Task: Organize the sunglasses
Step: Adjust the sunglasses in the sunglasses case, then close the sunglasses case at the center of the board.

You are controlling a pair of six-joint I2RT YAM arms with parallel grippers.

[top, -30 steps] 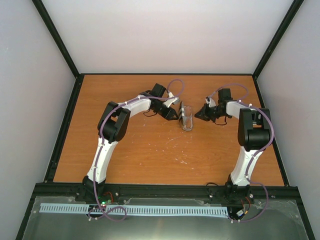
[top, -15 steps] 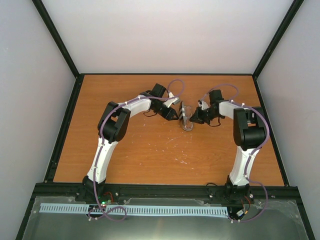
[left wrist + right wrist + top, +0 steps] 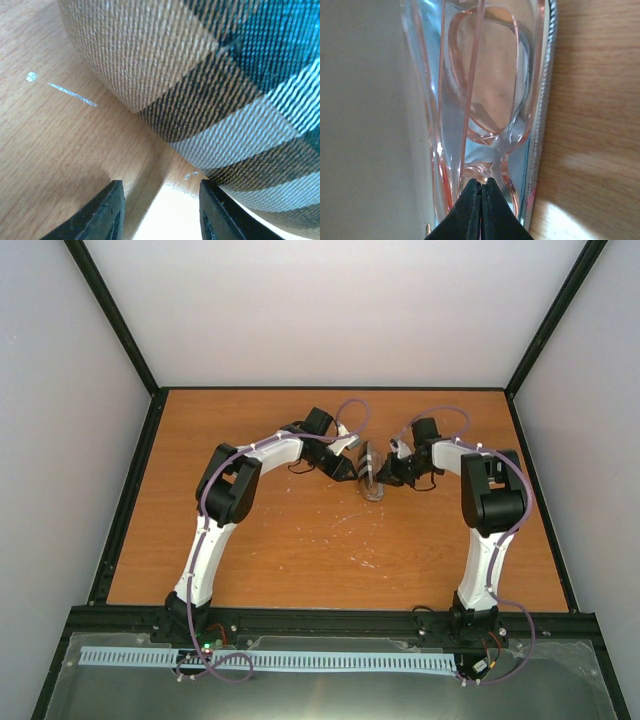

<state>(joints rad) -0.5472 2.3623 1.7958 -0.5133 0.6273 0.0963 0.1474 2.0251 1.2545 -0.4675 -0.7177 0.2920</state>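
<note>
Both your arms are arching in from the near edge of the orange-brown wooden table (image 3: pixel 300 540), meeting from either side near its middle. Your left tool (image 3: pixel 161 189) is sitting low over the wood, jaws standing apart, nothing between them. Just beyond it the brown oblong fabric case with grey and dark stripes (image 3: pixel 200 75) is lying, its rounded end resting on the table. Your right tool (image 3: pixel 482 184) is clenching on nothing, pads (image 3: pixel 470 212) pressed together, tips at one lens of the thin-framed, see-through pinkish sunglasses (image 3: pixel 487 85). The sunglasses are sitting in the case's open side, a slim arm lying across one lens, the silver zip edge (image 3: pixel 542 125) running alongside. Pale blue is showing behind the lenses; lining or cloth, you cannot tell.
</note>
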